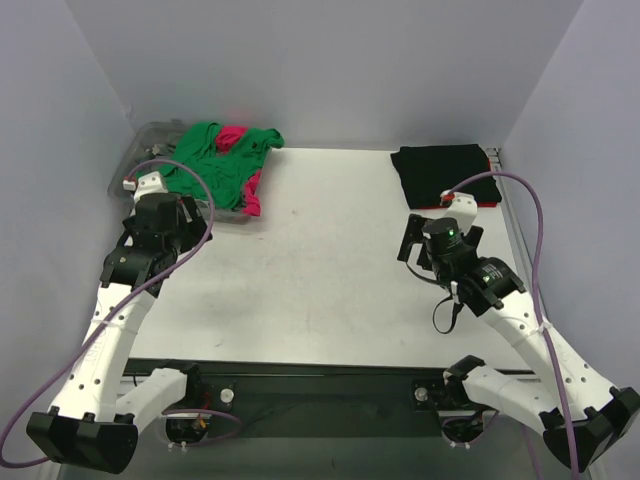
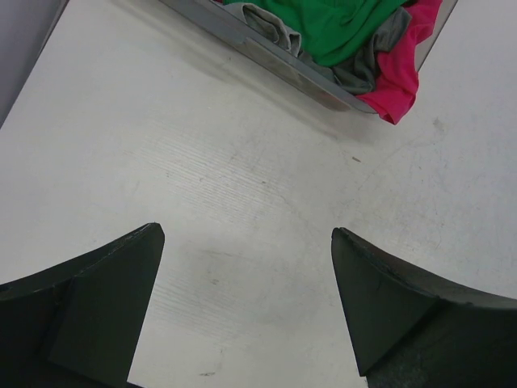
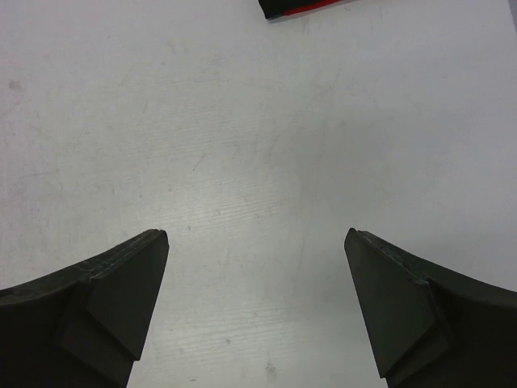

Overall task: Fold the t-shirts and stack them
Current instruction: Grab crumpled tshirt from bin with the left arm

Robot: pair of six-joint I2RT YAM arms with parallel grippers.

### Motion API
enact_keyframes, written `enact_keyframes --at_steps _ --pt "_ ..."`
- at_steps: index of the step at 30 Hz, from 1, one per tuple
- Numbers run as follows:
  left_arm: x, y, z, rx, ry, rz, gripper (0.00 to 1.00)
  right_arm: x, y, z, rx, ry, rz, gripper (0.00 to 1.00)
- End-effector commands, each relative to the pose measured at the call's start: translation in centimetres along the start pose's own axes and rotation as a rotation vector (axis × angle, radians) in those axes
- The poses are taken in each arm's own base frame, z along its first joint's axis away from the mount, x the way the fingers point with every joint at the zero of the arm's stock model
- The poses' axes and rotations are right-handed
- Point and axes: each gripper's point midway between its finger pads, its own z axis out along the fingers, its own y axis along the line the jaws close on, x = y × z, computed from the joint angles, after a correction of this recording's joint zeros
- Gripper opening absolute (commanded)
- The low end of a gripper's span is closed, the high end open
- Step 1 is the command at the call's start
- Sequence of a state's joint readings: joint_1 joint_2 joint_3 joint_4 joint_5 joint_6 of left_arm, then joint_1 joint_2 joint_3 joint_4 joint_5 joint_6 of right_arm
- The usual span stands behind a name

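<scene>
Left tool (image 2: 246, 233) and right tool (image 3: 255, 235) are held spread, empty; the green t-shirt (image 1: 210, 165), seemingly tangled, may be lifted with the pink t-shirt (image 1: 252, 197).

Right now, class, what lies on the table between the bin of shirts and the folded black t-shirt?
Nothing: in the top external view, only bare white table separates the bin from the black t-shirt.

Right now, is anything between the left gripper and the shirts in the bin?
Only the bin's near wall. No object lies on the table between it and the open left gripper. The green shirt and grey shirt sit behind that wall. The pink shirt hangs over its rim.
</scene>
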State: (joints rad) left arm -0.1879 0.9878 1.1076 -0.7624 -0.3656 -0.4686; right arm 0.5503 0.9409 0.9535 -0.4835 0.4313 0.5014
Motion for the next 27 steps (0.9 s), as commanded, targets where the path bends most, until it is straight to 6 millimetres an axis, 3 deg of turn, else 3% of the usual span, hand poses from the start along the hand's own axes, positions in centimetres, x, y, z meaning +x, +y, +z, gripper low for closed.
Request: enact_keyframes --at_steps 1,10,16,19,20,21,23,25,27 --pt "-2.0 0.0 -0.4 -0.004 -0.084 -0.046 0.97 -0.8 -0.6 0.0 0.042 -0.024 0.016 1.0" --pt "-2.4 -0.3 -0.4 0.019 -0.122 -0.067 0.97 -1.4 -1.0 -0.2 0.054 -0.052 0.03 1.0" --pt "-2.9 -1.8 1.2 0.053 -0.106 -0.047 0.97 -1.3 -1.2 0.5 0.044 -0.022 0.093 1.0" --pt "-4.9 -3.2 2.8 0.066 -0.095 -0.011 0.97 -1.7 -1.2 1.2 -0.011 0.002 0.189 1.0" --pt "-4.5 -3.6 4.5 0.062 -0.05 0.02 0.97 -1.9 -1.2 1.2 -0.023 0.006 0.214 1.0" --pt "-6.5 -4.3 4.5 0.077 -0.072 0.009 0.97 -1.9 -0.7 1.4 -0.06 0.022 0.24 1.0" --pt "-6.9 -4.5 7.3 0.075 -0.015 0.001 0.97 -2.5 -1.5 1.8 -0.051 0.016 0.279 1.0" --pt "-9.1 -4.9 8.4 0.072 -0.029 -0.005 0.97 -3.0 -1.7 2.2 -0.058 0.016 0.295 1.0" --pt "-8.8 -5.2 11.2 0.051 0.011 0.013 0.97 -3.4 -1.7 2.4 -0.065 0.011 0.299 1.0"
